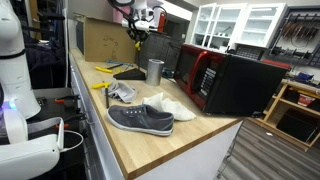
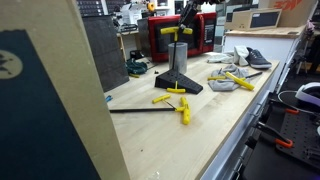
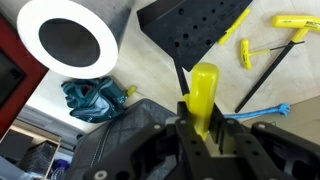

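Observation:
My gripper (image 3: 205, 128) is shut on a yellow-handled T-shaped tool (image 3: 205, 95), whose dark shaft points away toward the table. In both exterior views the gripper (image 1: 140, 30) (image 2: 180, 20) hangs near a metal cup (image 1: 154, 71) (image 2: 179, 57), with the yellow tool (image 2: 172, 30) in its jaws. In the wrist view the cup's round opening (image 3: 68, 38) is at the upper left, off to the side of the tool. The cup stands beside a black perforated plate (image 3: 195, 30) (image 2: 182, 84).
More yellow T-handle tools (image 2: 170, 96) (image 3: 290, 22) lie on the wooden table (image 1: 190, 135). A grey shoe (image 1: 140, 120) and a white cloth (image 1: 172, 105) sit near the front. A red and black microwave (image 1: 225, 80), a cardboard box (image 1: 100, 40) and a blue bundle (image 3: 95, 100) are nearby.

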Controlling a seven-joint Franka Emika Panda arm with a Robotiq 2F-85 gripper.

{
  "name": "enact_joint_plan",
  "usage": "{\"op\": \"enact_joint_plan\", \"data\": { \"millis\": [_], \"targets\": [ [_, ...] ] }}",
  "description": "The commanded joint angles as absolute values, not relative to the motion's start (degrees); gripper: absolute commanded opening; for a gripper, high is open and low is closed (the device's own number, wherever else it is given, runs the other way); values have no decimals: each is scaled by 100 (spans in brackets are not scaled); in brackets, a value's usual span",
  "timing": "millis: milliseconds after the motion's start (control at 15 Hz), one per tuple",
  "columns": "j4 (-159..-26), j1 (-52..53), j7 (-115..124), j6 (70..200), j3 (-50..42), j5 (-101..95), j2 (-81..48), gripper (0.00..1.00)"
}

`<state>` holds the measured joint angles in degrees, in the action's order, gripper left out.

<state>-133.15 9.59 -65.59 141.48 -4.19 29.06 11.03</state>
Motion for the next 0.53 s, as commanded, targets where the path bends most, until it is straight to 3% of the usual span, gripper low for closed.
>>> {"op": "enact_joint_plan", "data": {
  "millis": [0,467],
  "targets": [
    [-13166,987,-7050,14175,-463,3438,1107,6],
    [-13196,899,-6874,13722,-416,3425,1134,6]
  ]
}}
